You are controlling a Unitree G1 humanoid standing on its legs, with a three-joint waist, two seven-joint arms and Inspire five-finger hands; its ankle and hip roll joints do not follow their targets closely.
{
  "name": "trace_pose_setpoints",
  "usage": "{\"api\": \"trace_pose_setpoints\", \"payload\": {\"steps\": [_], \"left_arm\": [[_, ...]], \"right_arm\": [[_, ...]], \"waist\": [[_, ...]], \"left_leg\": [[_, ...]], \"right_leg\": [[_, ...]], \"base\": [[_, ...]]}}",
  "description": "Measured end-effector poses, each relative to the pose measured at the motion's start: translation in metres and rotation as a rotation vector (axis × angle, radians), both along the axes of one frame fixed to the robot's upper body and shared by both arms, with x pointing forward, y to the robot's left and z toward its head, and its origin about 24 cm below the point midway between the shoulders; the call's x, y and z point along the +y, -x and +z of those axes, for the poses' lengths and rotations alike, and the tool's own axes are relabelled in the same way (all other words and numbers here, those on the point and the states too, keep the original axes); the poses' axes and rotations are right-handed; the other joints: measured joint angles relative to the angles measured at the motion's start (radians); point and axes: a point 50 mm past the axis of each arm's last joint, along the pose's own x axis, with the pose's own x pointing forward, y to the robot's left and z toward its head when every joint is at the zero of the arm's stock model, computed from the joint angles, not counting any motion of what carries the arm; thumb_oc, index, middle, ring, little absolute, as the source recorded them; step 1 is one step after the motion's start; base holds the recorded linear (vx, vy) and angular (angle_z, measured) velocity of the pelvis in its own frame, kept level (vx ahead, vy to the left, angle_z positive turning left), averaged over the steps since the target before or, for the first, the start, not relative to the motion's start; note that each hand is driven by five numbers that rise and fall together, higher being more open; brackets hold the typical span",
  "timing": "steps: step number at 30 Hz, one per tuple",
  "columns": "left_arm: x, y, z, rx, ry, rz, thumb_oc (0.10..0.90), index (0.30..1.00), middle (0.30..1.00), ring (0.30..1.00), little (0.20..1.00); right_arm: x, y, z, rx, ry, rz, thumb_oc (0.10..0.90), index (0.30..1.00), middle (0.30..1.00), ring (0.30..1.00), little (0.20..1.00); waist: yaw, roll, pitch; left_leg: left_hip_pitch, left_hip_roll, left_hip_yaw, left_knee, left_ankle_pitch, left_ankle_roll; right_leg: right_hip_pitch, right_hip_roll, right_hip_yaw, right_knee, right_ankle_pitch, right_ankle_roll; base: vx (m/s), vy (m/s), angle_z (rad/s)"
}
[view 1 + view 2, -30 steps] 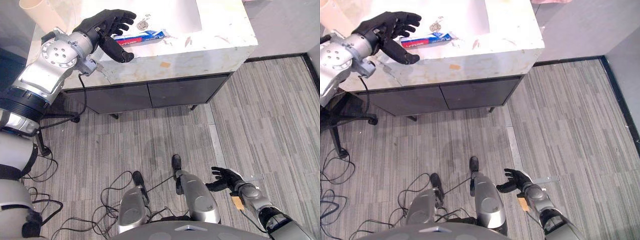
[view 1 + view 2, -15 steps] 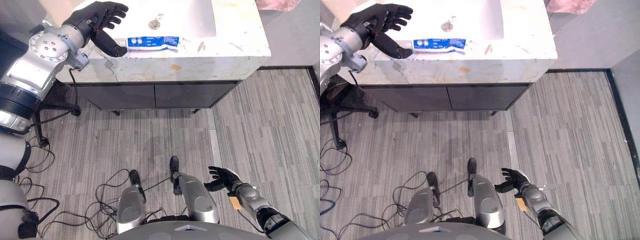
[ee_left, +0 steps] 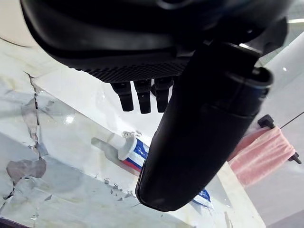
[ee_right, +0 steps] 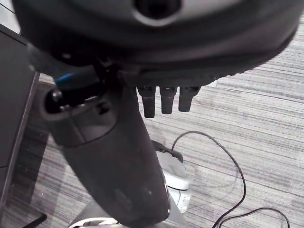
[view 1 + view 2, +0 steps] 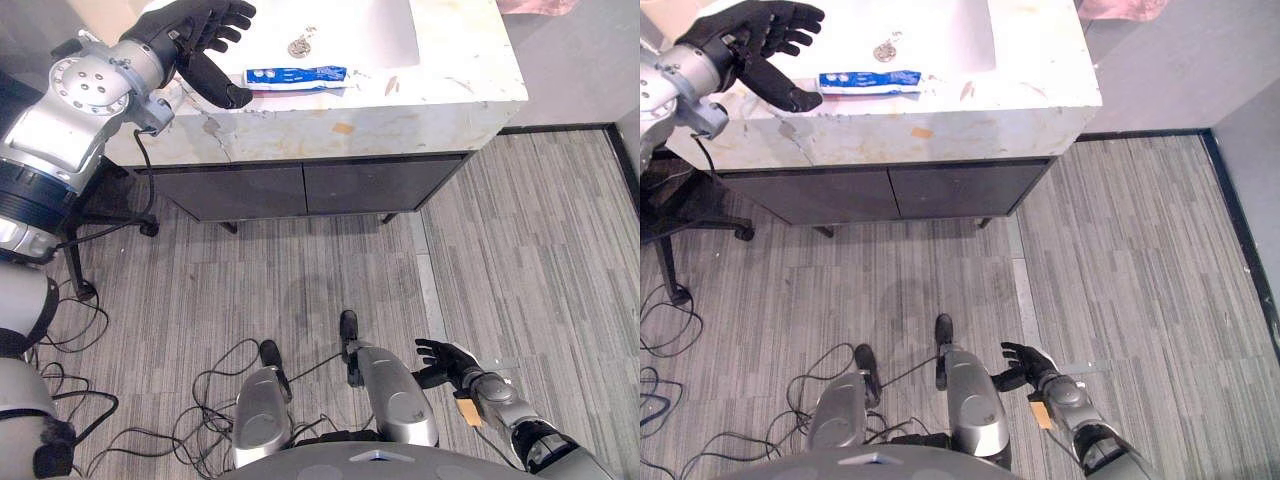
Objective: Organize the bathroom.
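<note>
The left hand (image 5: 195,35) was raised over the left end of the marble counter (image 5: 430,85), its fingers spread and its thumb stretched out, holding nothing. A toothpaste tube (image 5: 296,75) lay flat on the counter just beside that hand, close to the front edge, with its white cap end pointing toward the thumb; the thumb tip was near the cap, though whether it touched could not be told. A small metal drain (image 5: 299,46) sat in the sink basin (image 5: 375,30) just behind the tube. A pink towel (image 3: 259,156) hung past the counter's far end. Dark cabinet doors (image 5: 310,188) stood under the counter. The right hand (image 5: 445,358) hung low over the striped grey floor (image 5: 540,250), well apart from the counter, fingers loosely open and empty
</note>
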Motion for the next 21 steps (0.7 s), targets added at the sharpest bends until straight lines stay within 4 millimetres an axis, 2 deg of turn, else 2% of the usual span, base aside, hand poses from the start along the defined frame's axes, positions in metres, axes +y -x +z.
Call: {"api": "trace_pose_setpoints", "payload": {"steps": [6,21], "left_arm": [[0.0059,-0.0015,-0.0016,0.008,0.006,0.025,0.800,0.900,0.900,0.900,0.900],[0.0042,-0.0035,-0.0085,0.032,-0.017,0.026,0.800,0.900,0.900,0.900,0.900]], "right_arm": [[-0.0001,0.0004,-0.0001,-0.002,-0.001,0.001,0.800,0.900,0.900,0.900,0.900],[0.0012,-0.0024,0.0023,-0.040,-0.021,-0.005,0.800,0.900,0.900,0.900,0.900]], "waist": [[0.001,0.000,0.000],[-0.002,0.005,0.003]], "left_leg": [[0.000,0.003,0.002,0.004,-0.001,-0.001],[-0.049,0.011,0.001,0.034,-0.006,-0.003]], "right_leg": [[-0.001,0.001,0.000,0.003,-0.003,-0.004],[-0.060,0.002,-0.001,0.050,-0.010,-0.013]], "base": [[0.00,0.000,0.00],[0.00,-0.009,-0.01]]}}
